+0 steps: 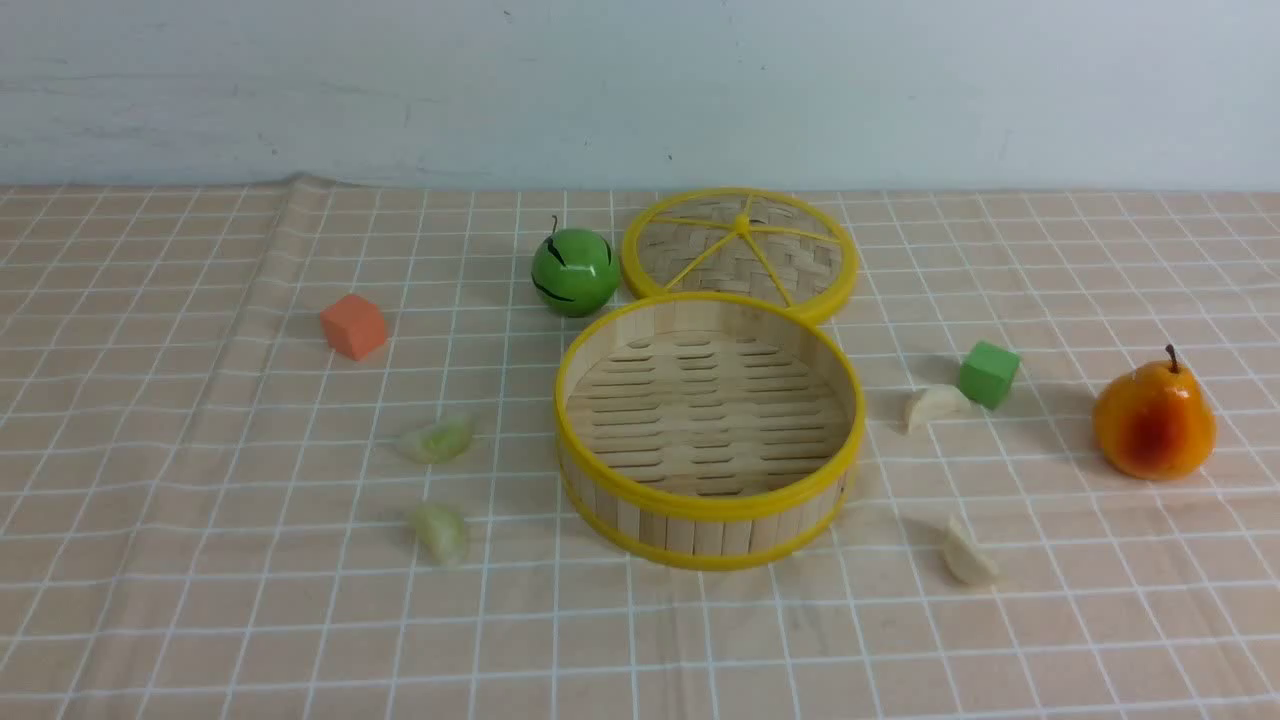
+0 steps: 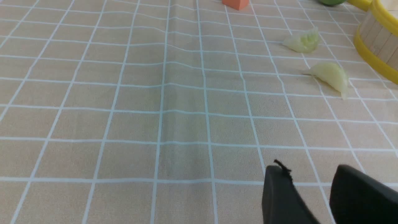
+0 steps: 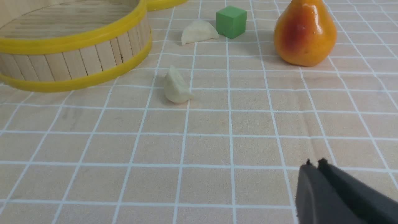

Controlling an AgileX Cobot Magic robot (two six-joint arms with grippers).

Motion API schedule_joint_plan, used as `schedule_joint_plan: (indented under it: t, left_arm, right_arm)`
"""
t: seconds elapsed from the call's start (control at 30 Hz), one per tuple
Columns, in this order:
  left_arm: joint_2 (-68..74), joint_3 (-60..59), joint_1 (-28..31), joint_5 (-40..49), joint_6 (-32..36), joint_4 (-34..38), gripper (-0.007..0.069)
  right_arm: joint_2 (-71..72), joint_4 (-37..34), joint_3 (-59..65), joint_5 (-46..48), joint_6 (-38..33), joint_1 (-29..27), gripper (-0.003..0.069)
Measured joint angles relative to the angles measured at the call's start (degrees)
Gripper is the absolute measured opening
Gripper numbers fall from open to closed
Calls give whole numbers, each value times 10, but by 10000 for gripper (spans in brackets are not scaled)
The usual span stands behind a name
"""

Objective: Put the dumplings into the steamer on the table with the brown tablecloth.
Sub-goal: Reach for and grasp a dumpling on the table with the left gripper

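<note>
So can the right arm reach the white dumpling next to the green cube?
Probably yes. The white dumpling lies on bare brown tablecloth ahead of the right gripper, nothing between them. The green cube sits right beside it and might get bumped.

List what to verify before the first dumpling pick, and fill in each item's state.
1. Steamer uncovered and empty: ok. The lid lies behind it.
2. All four dumplings visible on the tablecloth: ok. The far green dumpling and near green dumpling are left of the steamer. The far white dumpling and near white dumpling are right of it.
3. Left gripper open and empty: ok.
4. Right gripper open: not ok. It is shut on nothing.
5. Far white dumpling clear of the green cube: cannot tell. They sit very close together.
</note>
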State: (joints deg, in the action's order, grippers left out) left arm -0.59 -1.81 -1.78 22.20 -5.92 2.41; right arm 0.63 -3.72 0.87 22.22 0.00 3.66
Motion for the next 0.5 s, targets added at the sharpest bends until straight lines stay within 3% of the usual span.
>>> schedule_joint_plan:
  t: [0.5]
  left_arm:
    - [0, 0, 0, 0, 0, 0, 238]
  right_arm:
    - [0, 0, 0, 0, 0, 0, 23]
